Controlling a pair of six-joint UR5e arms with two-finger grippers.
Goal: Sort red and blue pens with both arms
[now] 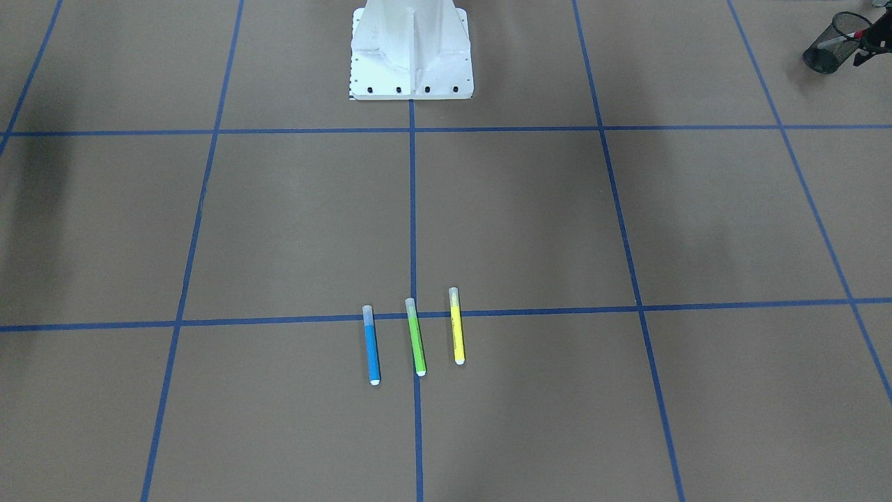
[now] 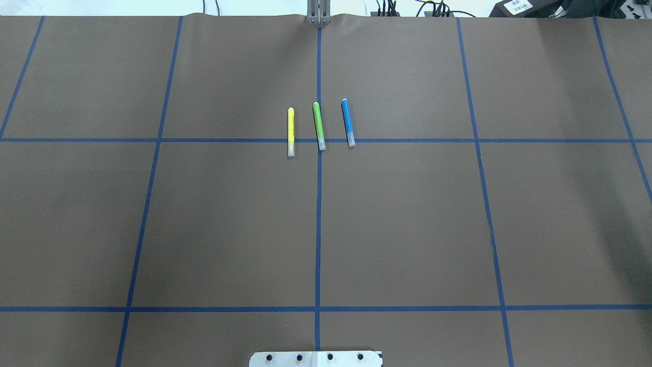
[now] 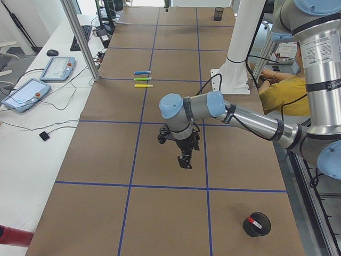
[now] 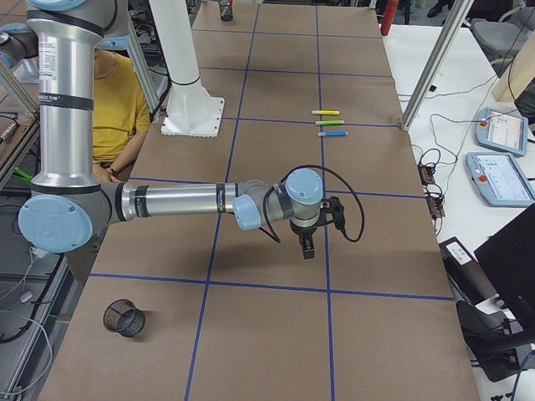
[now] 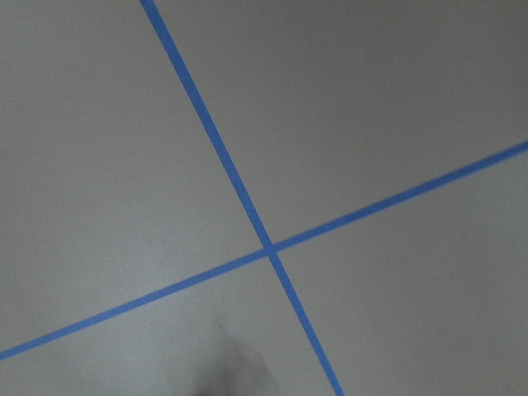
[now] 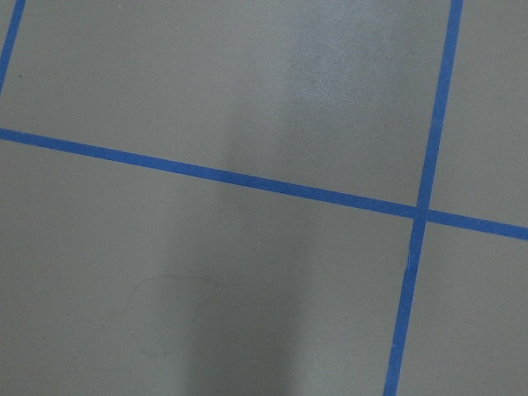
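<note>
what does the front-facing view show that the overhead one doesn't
Only the front-facing view: a black mesh cup in the top right corner, with a red and white pen in it.
Only the overhead view: cables and a metal post along the far edge.
Both: the blue pen, green marker and yellow marker lying side by side, and the white base.

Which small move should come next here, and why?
Probably carry the right gripper over to the blue pen: it lies untouched right of the centre line, the red pen sits in the left-side cup, and the right-side cup looks empty.
</note>
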